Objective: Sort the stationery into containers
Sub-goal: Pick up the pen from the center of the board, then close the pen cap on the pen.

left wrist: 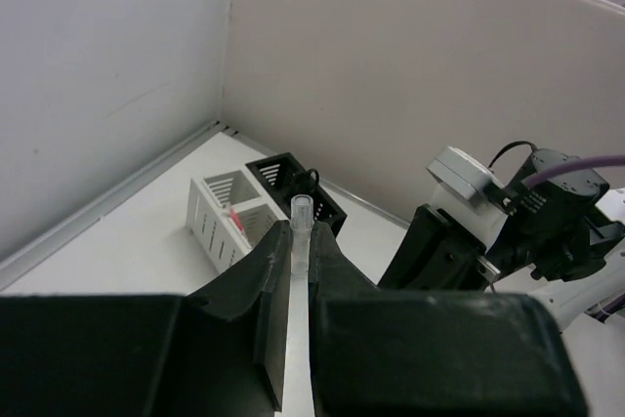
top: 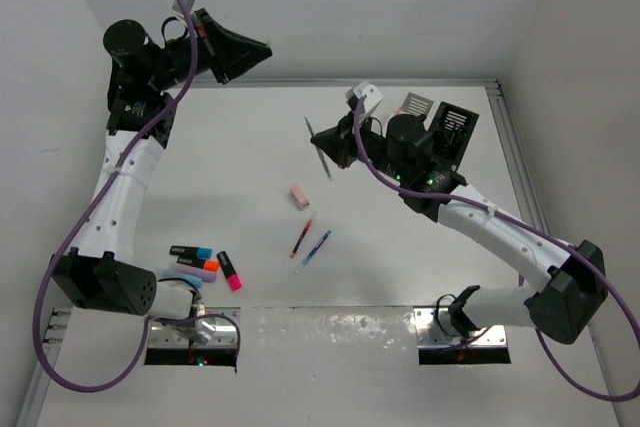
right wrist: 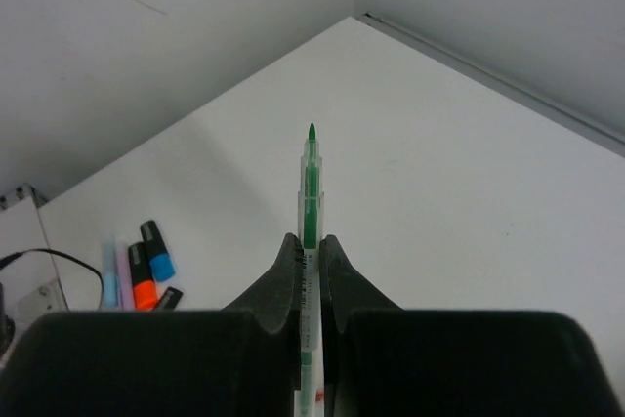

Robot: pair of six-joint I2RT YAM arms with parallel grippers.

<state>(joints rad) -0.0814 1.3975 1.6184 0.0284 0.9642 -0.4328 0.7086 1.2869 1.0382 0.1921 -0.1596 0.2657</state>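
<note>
No legible text, brand, number or sign was visible in any view. The green pen (right wrist: 311,192), the clear pen (left wrist: 301,231) cap, the highlighters (top: 205,265), the white organiser (left wrist: 210,227) and the black organiser (left wrist: 276,171) showed no readable marking.

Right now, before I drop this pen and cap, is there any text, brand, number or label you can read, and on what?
No readable text in any view.
Green pen in the right pincer: no legible print on the barrel.
Clear pen cap in the left pincer: none visible.
Highlighters: any labels are too small to read.
White organiser and black organiser: no markings visible.
</note>
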